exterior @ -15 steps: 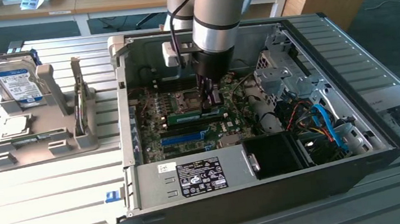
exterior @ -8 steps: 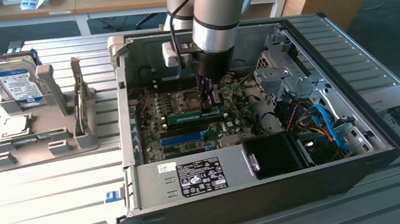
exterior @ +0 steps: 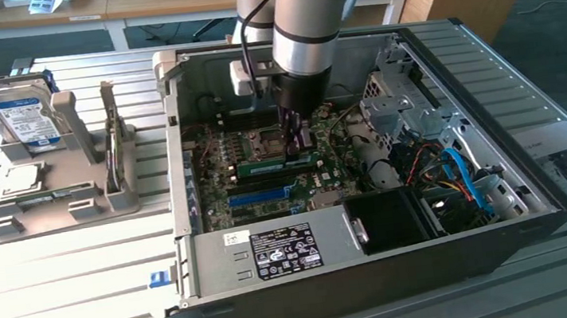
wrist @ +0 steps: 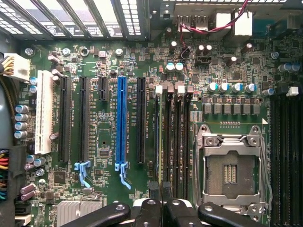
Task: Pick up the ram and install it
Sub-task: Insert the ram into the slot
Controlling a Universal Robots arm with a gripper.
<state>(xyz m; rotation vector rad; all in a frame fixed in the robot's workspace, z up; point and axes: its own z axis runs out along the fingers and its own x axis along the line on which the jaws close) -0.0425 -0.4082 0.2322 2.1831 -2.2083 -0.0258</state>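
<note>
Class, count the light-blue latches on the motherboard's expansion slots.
2: one latch ends the blue slot; a second latch ends a black slot. More may be hidden.

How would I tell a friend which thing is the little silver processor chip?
Look at the grey rack on the table, to the exterior view's left of the open computer case. The chip lies flat in the rack, a small silver square, unlike the boxy hard drive with a blue-white label standing upright beyond it.
</note>
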